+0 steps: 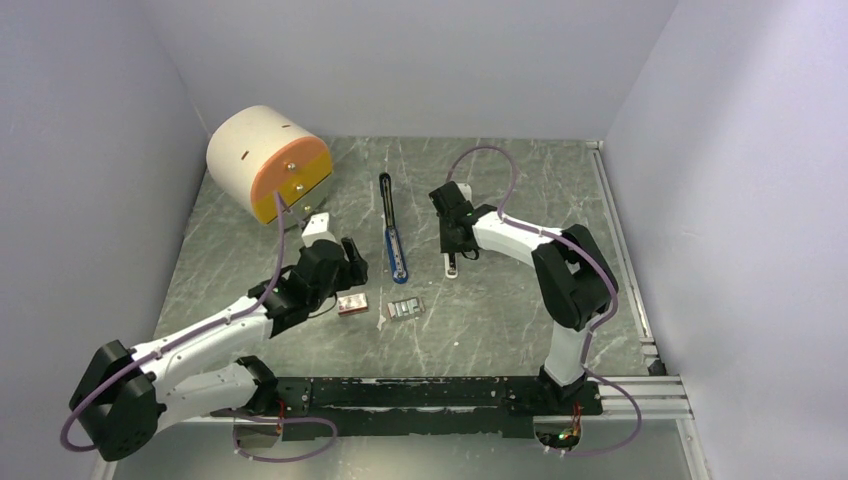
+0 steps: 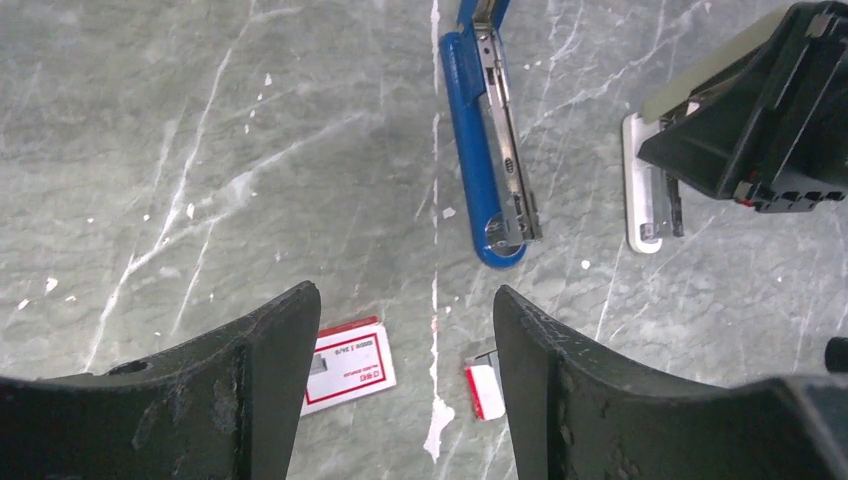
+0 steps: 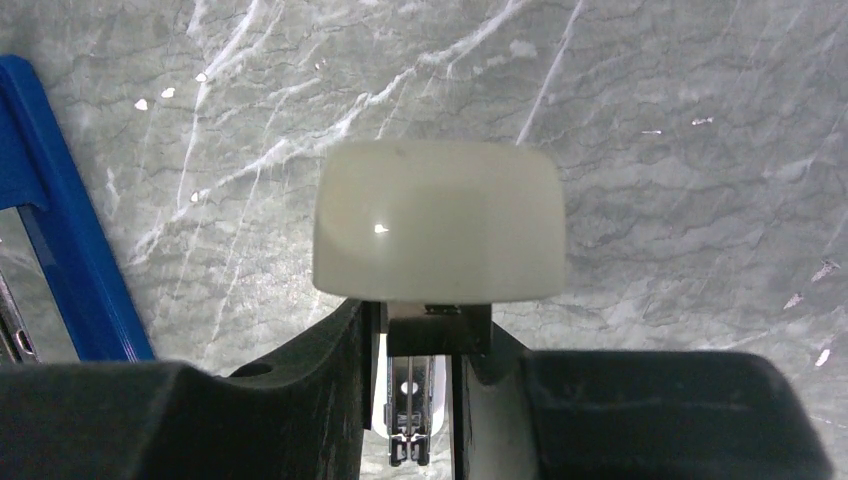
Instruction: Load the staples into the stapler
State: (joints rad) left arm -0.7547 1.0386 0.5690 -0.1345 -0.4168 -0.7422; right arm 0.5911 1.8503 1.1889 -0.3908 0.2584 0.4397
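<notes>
The blue stapler [image 1: 393, 235] lies opened out flat mid-table, its metal channel facing up [image 2: 480, 150], and its blue edge shows in the right wrist view [image 3: 60, 220]. The silvery staples [image 1: 404, 309] rest in front of it, beside the pink-red and white box [image 1: 351, 304] [image 2: 348, 365]. My left gripper [image 1: 350, 262] [image 2: 405, 300] hovers open above the table between the box and a red-and-white piece [image 2: 485, 390] half hidden by its right finger. My right gripper [image 1: 455, 240] [image 3: 425, 320] is shut on a pale beige bar [image 3: 440, 220] [image 2: 700, 88], right of the stapler.
A large cream and orange cylinder [image 1: 265, 160] stands at the back left. Grey walls close in the table on three sides, with a metal rail [image 1: 620, 250] along the right edge. The arm bases sit on a black bar [image 1: 420, 392] at the near edge.
</notes>
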